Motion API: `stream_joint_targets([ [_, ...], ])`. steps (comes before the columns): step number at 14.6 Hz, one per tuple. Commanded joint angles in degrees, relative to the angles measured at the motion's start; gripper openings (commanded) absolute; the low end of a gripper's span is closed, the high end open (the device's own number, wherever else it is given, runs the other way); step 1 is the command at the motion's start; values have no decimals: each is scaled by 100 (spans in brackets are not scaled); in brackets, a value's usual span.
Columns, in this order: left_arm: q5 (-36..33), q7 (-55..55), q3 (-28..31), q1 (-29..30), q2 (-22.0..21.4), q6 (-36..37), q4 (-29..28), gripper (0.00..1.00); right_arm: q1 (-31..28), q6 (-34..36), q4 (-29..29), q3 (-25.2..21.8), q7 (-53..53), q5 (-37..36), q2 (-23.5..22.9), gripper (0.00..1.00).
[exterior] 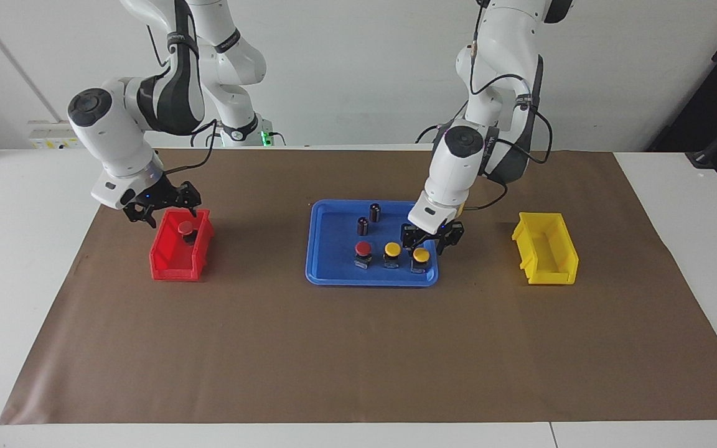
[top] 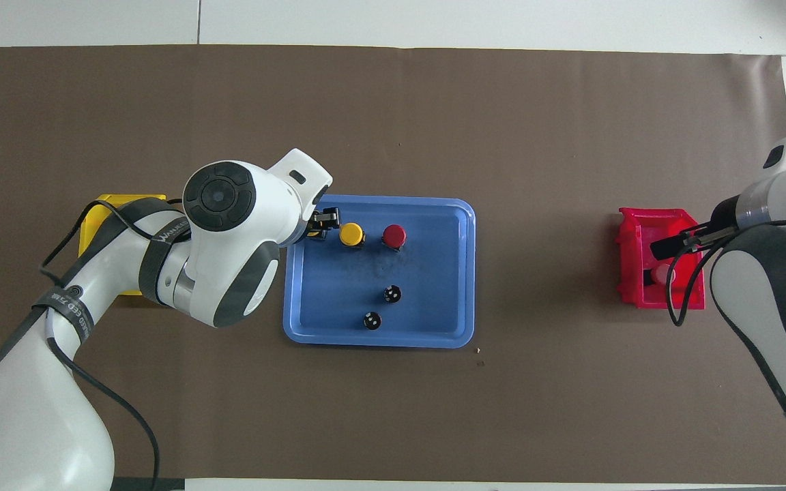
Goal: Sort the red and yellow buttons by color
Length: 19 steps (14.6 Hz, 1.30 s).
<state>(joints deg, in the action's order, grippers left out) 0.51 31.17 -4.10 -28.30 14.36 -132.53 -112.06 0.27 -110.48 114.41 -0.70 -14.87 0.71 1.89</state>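
Four push-buttons show, each a smooth domed cap on a dark blocky base. Directly under the left tool point(exterior: 431, 239), inside the glossy blue tray point(exterior: 327, 267) with its rounded corners and raised lip, stands one yellow button point(exterior: 421, 256); the tool's dark fingers reach down on either side of its cap, but whether they have closed on it I cannot tell. Beside that button, toward the right arm's end of the table point(exterior: 333, 348), sit the second yellow button point(exterior: 392, 251) and then a red button point(exterior: 363, 249), all three in a row. Nearer to the robots in the same tray stand two small dark cylinders point(exterior: 368, 219) with silvery tops. Away from the tool, toward the left arm's end of the matte brown paper, lies a boxy yellow bin point(exterior: 546, 256) of hard plastic.

Just below the right tool point(exterior: 162, 207), whose fingers are spread apart and carry nothing, sits the other red button point(exterior: 186, 229) in a red plastic bin point(exterior: 172, 264) of the same boxy shape.
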Motion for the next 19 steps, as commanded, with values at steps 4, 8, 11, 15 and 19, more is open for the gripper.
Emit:
stream_joint_targets([
  [4,-60,118,103,-88,172,-98,114,4,939,677,-1369,26,1627,34,-655,100],
  [8,-60,196,103,-105,32,689,507,2,1009,607,-1693,34,1854,586,-742,100],
  [11,-60,40,120,-18,-380,2008,1123,2,1894,562,-2832,61,3091,562,-1609,100],
  [15,-51,-1740,155,1200,-829,2696,1142,1,3029,152,-3882,61,4754,-8,-3042,100],
  [19,-51,-3508,155,2493,-978,2768,950,1,3312,-808,-3217,70,5046,-133,-3177,100],
])
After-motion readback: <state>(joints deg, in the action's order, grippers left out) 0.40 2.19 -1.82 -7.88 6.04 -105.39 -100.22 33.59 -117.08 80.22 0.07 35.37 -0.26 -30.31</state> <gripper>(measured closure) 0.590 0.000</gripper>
